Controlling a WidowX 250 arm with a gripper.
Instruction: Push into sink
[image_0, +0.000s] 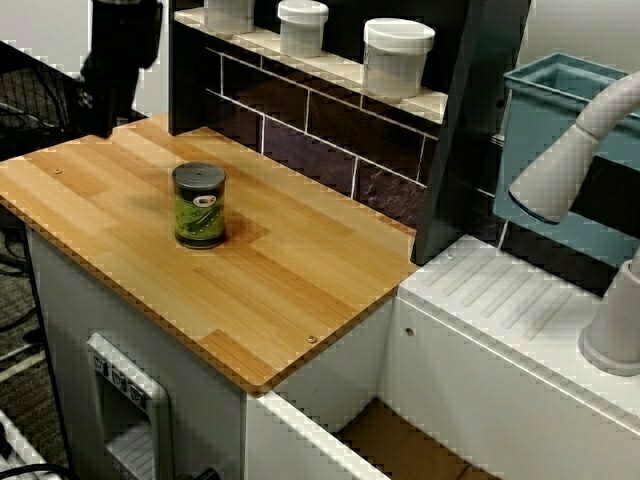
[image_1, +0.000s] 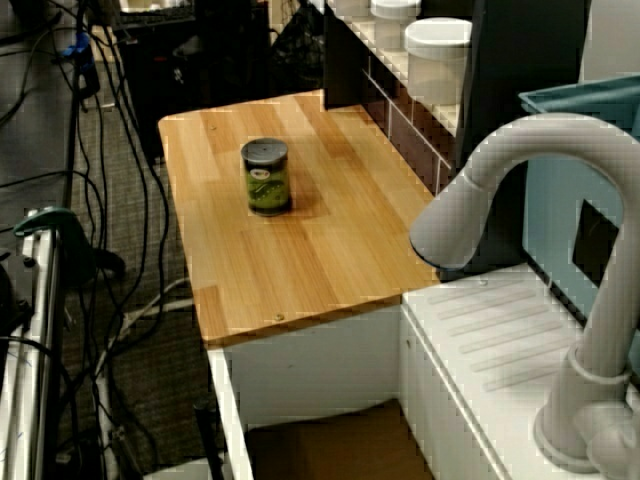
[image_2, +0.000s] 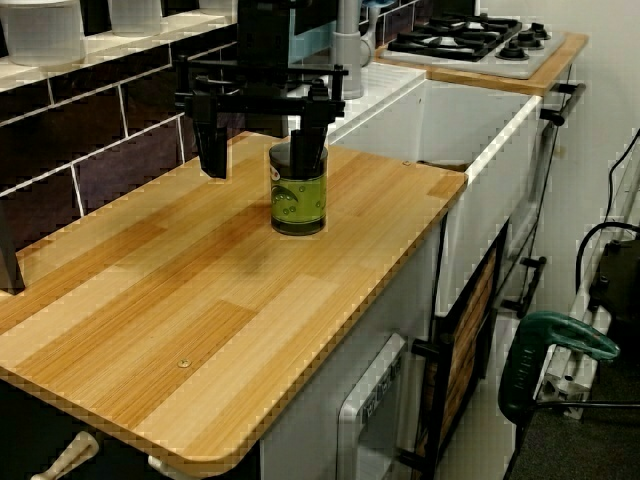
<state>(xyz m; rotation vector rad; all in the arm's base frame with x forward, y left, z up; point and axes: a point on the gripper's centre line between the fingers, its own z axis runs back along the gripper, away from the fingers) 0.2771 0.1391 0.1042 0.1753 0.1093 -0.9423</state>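
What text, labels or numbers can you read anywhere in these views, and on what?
None can be read.
Green can: its label shows a pale oval emblem, the lettering too blurred to read in any view.
White jars on the shelf: no markings visible.
Panel on the cabinet front, below the wooden counter: small marks, too small to read.

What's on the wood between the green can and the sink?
Nothing. In the side view, bare wooden countertop runs from the green can to the edge above the sink.
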